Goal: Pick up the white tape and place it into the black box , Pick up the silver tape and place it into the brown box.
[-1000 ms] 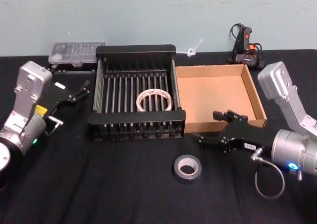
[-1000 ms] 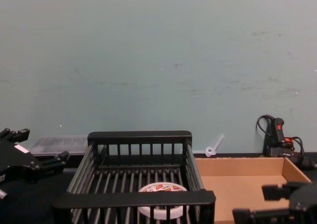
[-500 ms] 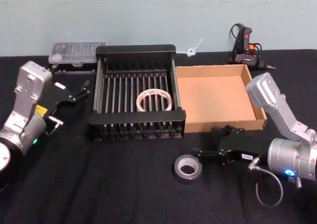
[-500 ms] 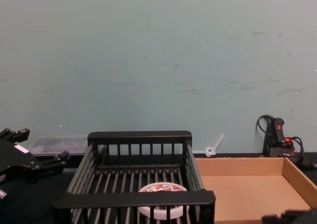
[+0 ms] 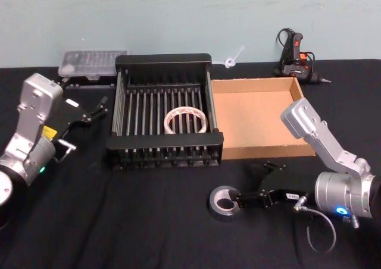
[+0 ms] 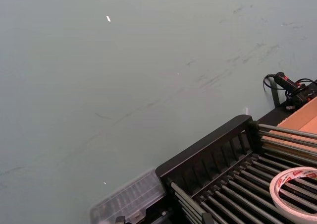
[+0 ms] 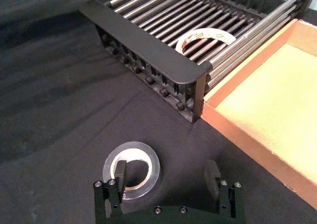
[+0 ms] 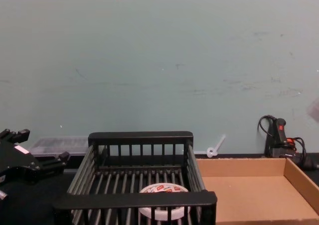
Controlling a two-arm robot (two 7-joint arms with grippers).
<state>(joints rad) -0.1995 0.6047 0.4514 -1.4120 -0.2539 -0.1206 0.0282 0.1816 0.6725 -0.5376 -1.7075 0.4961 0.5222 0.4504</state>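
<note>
Robot lab or workshop bench setup. Table (image 5: 119, 221) is wearing a plain black cloth and is sitting against a bare, scuffed pale teal wall (image 8: 159, 60). A power drill (image 5: 296, 58) with cord is lying at 1 o'clock on the back edge, a clear plastic parts case (image 5: 92, 63) is sitting at 11 o'clock. Nothing domestic is showing.

From my chest I see the white tape (image 8: 160, 209) lying flat on the bars of the black box (image 8: 137, 200). The brown box (image 8: 259, 195) sits touching its right side. My left gripper (image 8: 37, 166) hangs left of the crate.
</note>
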